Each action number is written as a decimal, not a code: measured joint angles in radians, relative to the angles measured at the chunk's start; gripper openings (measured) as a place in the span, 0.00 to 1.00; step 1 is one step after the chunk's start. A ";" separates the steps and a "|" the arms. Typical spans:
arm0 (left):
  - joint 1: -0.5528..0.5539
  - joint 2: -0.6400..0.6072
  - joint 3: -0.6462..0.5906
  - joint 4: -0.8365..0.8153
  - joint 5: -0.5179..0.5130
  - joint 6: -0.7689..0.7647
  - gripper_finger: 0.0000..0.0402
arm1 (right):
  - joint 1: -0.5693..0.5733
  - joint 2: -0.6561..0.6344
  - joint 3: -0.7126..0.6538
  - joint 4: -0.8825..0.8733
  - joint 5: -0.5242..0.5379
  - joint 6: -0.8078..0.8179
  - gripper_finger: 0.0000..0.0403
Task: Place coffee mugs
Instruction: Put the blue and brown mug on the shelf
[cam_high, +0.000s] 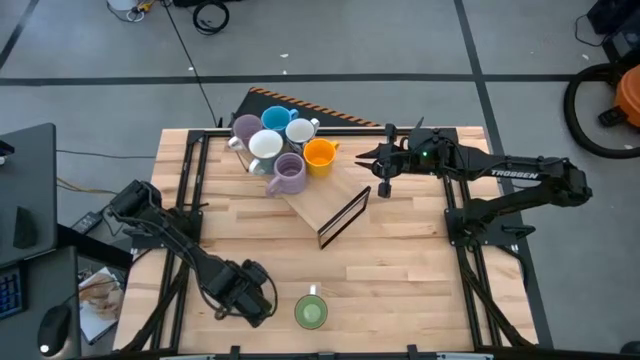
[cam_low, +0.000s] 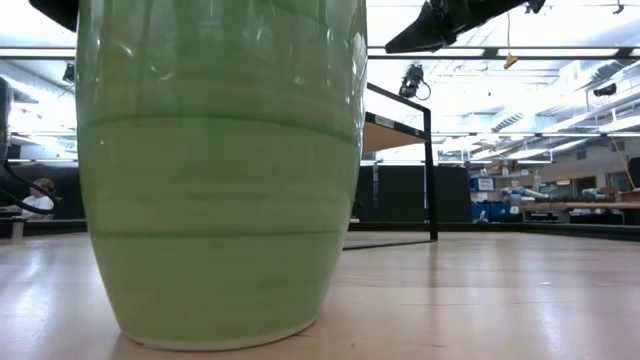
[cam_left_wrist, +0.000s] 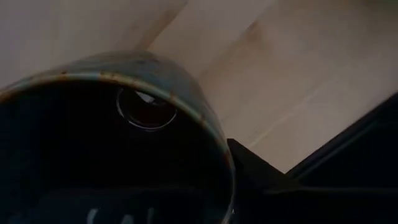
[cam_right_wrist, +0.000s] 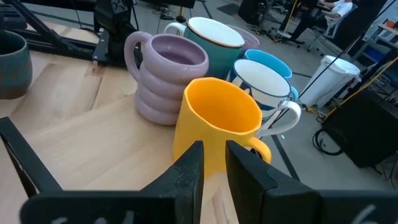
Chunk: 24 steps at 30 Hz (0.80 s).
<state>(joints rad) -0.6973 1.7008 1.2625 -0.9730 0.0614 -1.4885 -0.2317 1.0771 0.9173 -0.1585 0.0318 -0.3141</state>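
The dark mug (cam_left_wrist: 186, 99) fills the left wrist view, rim up and very close to the camera, over bare table (cam_high: 420, 270) near the front edge. The left gripper (cam_high: 246, 292) sits over it there, and its jaws are pinching the mug. Just beside it, to the right, the green mug (cam_high: 311, 311) stands upright on the table.

The other 6 mugs crowd together at the far end of a slanted board (cam_high: 330, 195): 2 lilac (cam_high: 290, 172), 1 blue (cam_high: 276, 119), 2 white (cam_high: 265, 145) and 1 orange (cam_high: 319, 153). The right gripper (cam_right_wrist: 214, 165) hovers near the orange one. Its jaws are drawn almost together with only a slim gap, and they hold nothing.

The step in hand looks like moving the dark mug away from the green one, toward the middle of the table. To do it well:

- Bring the base flat to the wood before letting go, because a tilted mug would rock or roll.
- Leave a clear gap to the slanted board, so the gripper does not knock it on the way out.
- Withdraw straight up.

The right arm does best to wait clear of the cluster.
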 joint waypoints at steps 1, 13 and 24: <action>0.000 0.000 0.000 0.000 -0.008 0.042 0.10 | 0.000 0.000 0.000 0.000 0.000 0.000 0.18; 0.097 0.002 0.215 -0.289 -0.202 0.458 0.10 | 0.003 -0.004 0.000 0.000 0.024 0.001 0.18; 0.258 -0.001 0.534 -0.423 -0.512 0.839 0.10 | 0.036 -0.012 0.000 -0.068 0.026 0.022 0.18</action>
<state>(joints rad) -0.4396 1.6997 1.7967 -1.3956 -0.4506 -0.6494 -0.1955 1.0649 0.9176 -0.2260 0.0578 -0.2920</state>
